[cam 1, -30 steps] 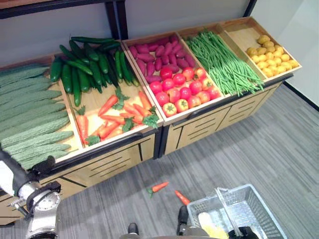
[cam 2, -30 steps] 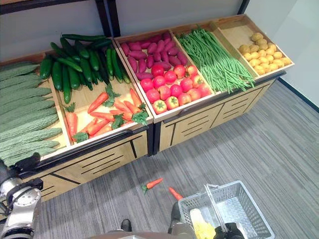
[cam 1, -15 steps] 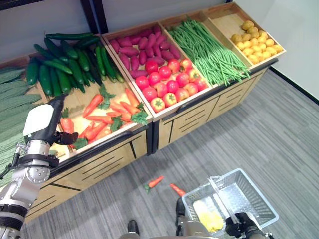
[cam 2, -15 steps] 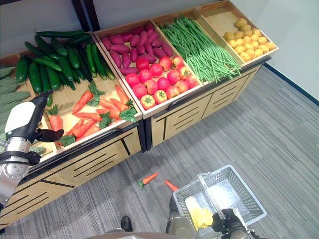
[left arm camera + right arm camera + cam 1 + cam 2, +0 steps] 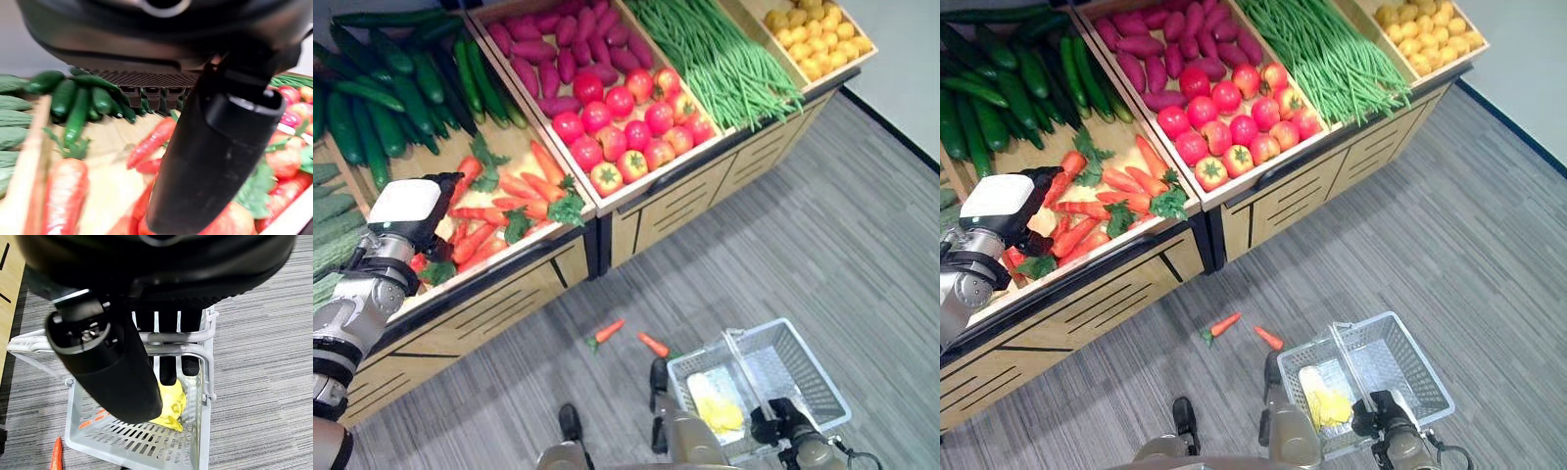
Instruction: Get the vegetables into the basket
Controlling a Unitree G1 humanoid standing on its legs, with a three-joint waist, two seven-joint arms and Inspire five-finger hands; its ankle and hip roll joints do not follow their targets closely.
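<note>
At the left of the frame the left hand (image 5: 409,209) is over the carrots (image 5: 504,196) in their wooden bin (image 5: 514,259), and its fingers are open. In the middle, two more carrots (image 5: 607,331) lie on the grey floor (image 5: 803,245), just beside the basket (image 5: 813,367). At the lower right the right hand (image 5: 781,423) has its fingers curled round the basket's handle (image 5: 176,350), and something yellow (image 5: 720,411) lies inside the basket.

No readable text anywhere, no labels, no numbers, no signs, nothing printed to read on the wooden produce bins, nothing on the grey basket
</note>
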